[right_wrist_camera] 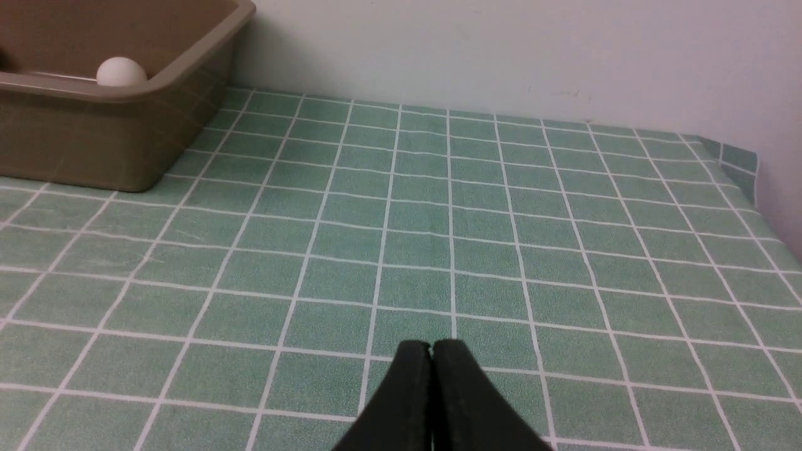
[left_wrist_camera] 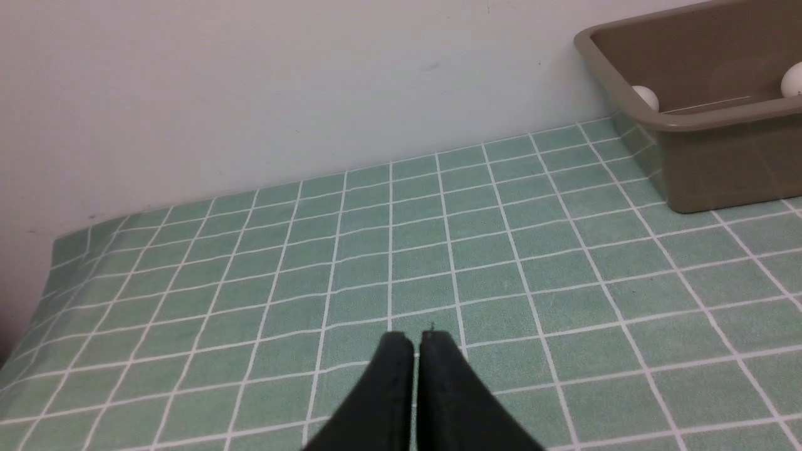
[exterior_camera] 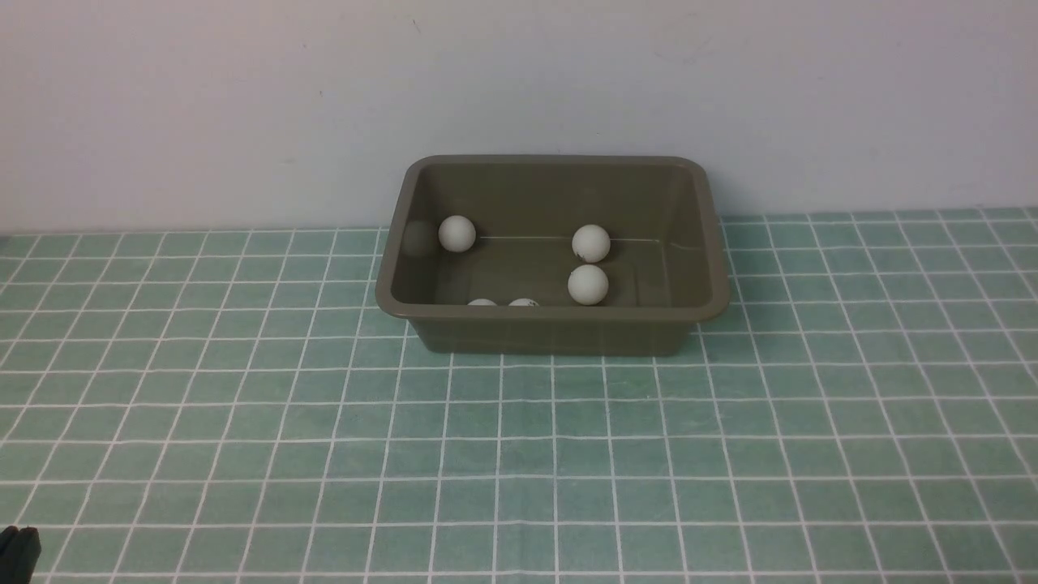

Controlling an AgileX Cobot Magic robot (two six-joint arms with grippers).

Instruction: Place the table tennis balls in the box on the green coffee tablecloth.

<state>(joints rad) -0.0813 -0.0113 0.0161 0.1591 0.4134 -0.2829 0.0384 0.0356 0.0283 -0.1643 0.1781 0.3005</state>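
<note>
The olive-brown box [exterior_camera: 551, 332] stands on the green checked tablecloth [exterior_camera: 519, 454] near the back wall. Inside it lie white table tennis balls: one at the back left [exterior_camera: 456, 234], two at the right [exterior_camera: 590, 243] [exterior_camera: 588, 285], and two half hidden behind the front wall [exterior_camera: 482, 302] [exterior_camera: 524, 302]. No ball shows on the cloth. My left gripper [left_wrist_camera: 416, 338] is shut and empty, low over the cloth, left of the box [left_wrist_camera: 720, 156]. My right gripper [right_wrist_camera: 432, 346] is shut and empty, low over the cloth, right of the box [right_wrist_camera: 113, 144]. Only a dark corner of the left gripper [exterior_camera: 18, 551] shows in the front view.
A plain white wall [exterior_camera: 243, 105] rises right behind the box. The cloth ends at the table's left edge [left_wrist_camera: 37, 294] and right edge [right_wrist_camera: 752, 181].
</note>
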